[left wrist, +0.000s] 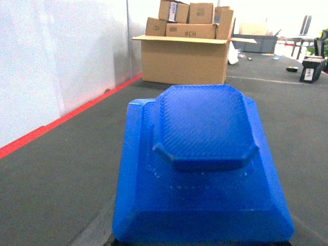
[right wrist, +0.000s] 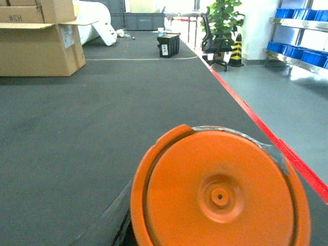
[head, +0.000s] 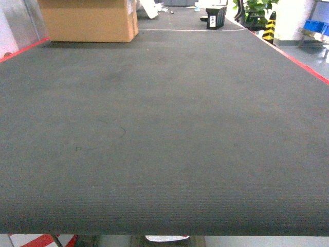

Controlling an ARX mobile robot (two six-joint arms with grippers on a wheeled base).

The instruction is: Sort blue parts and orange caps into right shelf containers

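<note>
Jaws not visible in any view, so can't tell if spread or closed. L wrist view: 1 blue part (left wrist: pixel 205 164) fills lower centre, bottom edge cut off. R wrist view: 1 orange cap (right wrist: pixel 220 192) fills lower right, cut off at bottom. Head view: wide dark table top (head: pixel 164 134), red tape line (head: pixel 300 60) along upper right. Cardboard box (head: pixel 90 20) upper left. Blue crates (right wrist: pixel 300 31) on shelf, upper right, partly cropped.
</note>
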